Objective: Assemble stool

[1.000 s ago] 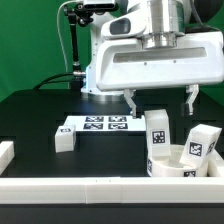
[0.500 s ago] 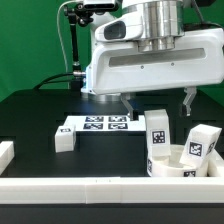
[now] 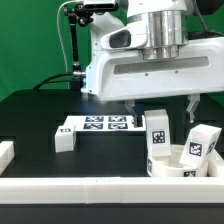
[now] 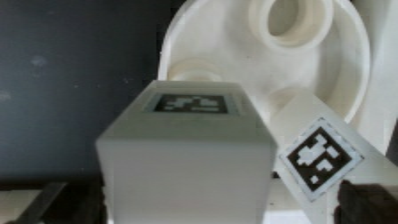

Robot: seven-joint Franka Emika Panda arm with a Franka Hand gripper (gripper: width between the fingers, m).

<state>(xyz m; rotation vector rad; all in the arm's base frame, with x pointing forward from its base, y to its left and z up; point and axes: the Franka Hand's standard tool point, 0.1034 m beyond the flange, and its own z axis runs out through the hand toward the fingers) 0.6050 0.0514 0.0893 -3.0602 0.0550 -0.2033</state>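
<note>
The white round stool disc lies at the exterior view's right, next to the front rail. One blocky tagged leg stands upright in it, and a second leg leans at its right side. A third leg lies on the table to the left. My gripper is open above the upright leg, with a finger on each side of the leg's top. In the wrist view the upright leg fills the middle in front of the disc, between my gripper's dark fingertips. The second leg's tag shows beside it.
The marker board lies flat behind the third leg. A long white rail runs along the front edge, and a short rail piece sits at the exterior view's left. The arm's base stands at the back.
The gripper has shifted slightly lower over the upright leg. It stays open. The parts have not moved.
</note>
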